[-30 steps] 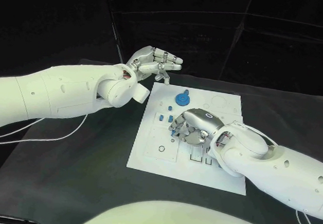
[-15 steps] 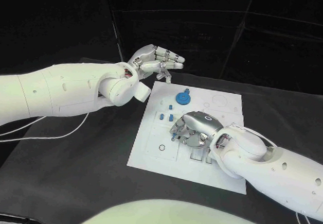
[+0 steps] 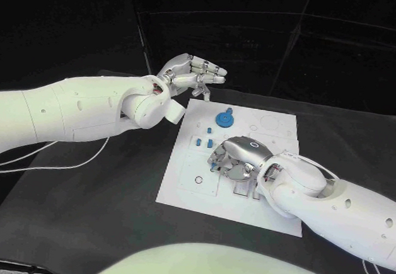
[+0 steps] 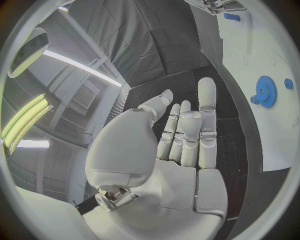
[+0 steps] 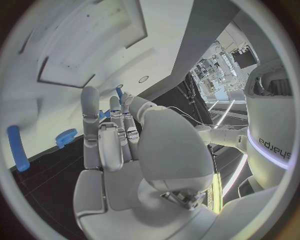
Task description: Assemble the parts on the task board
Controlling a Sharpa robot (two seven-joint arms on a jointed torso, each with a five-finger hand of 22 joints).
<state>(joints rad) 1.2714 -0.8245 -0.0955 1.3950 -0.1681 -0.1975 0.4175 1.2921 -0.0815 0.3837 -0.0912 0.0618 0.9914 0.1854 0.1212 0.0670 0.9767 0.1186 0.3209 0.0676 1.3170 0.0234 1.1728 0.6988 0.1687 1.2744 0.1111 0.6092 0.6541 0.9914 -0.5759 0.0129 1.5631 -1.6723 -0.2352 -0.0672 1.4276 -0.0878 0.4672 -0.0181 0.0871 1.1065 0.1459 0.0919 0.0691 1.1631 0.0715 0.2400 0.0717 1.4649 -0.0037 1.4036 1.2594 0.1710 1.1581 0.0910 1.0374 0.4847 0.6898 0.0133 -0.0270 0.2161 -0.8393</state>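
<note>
Right hand (image 3: 237, 157) sits curled over the task board (image 3: 187, 188) middle, pinching a small blue part (image 5: 119, 93), I judge for seating. Blue gear (image 3: 224, 120) stands near the far edge. Left hand (image 3: 189, 73) hovers beyond, fingers apart, holding nothing.

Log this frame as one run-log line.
left hand: raised off board, empty | right hand: pinching small blue part over task board | blue gear: untouched
</note>
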